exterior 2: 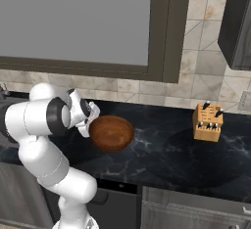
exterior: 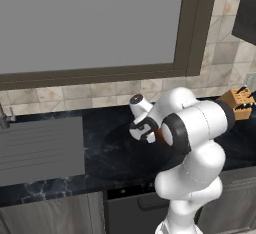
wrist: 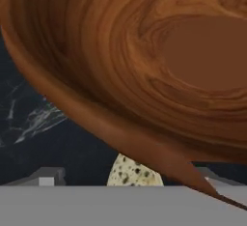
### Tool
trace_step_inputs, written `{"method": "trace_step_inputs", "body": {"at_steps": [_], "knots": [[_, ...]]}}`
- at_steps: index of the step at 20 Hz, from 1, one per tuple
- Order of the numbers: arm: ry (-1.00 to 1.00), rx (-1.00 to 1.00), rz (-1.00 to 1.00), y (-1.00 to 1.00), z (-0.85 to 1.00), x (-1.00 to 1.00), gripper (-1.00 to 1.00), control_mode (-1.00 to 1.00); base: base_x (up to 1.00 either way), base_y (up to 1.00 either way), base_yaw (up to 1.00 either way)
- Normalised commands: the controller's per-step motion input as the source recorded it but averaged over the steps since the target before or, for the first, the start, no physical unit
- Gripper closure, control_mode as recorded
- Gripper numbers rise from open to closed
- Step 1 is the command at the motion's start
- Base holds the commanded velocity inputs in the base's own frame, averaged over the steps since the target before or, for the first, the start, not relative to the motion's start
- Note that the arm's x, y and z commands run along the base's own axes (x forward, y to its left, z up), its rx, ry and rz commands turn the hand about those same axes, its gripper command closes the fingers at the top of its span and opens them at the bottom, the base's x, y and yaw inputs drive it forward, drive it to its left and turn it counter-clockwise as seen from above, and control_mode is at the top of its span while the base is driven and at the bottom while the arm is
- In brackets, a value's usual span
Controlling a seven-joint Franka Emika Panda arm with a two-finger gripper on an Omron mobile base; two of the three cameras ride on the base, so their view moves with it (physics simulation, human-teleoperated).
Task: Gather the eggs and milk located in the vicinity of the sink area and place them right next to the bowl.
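Where the gripper (exterior: 144, 128) hangs low over the dark counter (exterior 2: 162, 152), its two fingertips (wrist: 46, 177) stand wide apart, released, clasping nothing. Between them, in the hand view, sits a pale speckled egg (wrist: 129, 173), touched by neither tip and partly hidden by the rim of the wooden bowl (exterior 2: 112, 132). That puts the egg just beside the bowl, at its near edge. The bowl rests on the counter right by the gripper. A knife block (exterior 2: 208, 122) stands well apart to the right. The sink (exterior: 40, 148) lies off to the left.
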Motion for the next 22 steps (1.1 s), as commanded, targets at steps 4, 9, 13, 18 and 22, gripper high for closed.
{"method": "trace_step_inputs", "body": {"at_steps": [4,9,13,18,22], "knots": [[-0.10,0.00,-0.08,0.03,0.00,-0.01,-1.00,-1.00,0.00,0.00,0.00],[-0.09,0.00,-0.02,0.16,0.00,-0.03,-1.00,-1.00,0.00,0.00,0.00],[-0.05,0.00,0.00,0.00,0.00,-0.14,-1.00,-1.00,0.00,0.00,0.00],[-0.03,0.00,0.01,0.05,0.04,-0.24,-1.00,-1.00,0.00,0.00,0.00],[0.11,0.00,0.19,0.13,0.00,-0.48,-1.00,-1.00,0.00,0.00,0.00]]}}
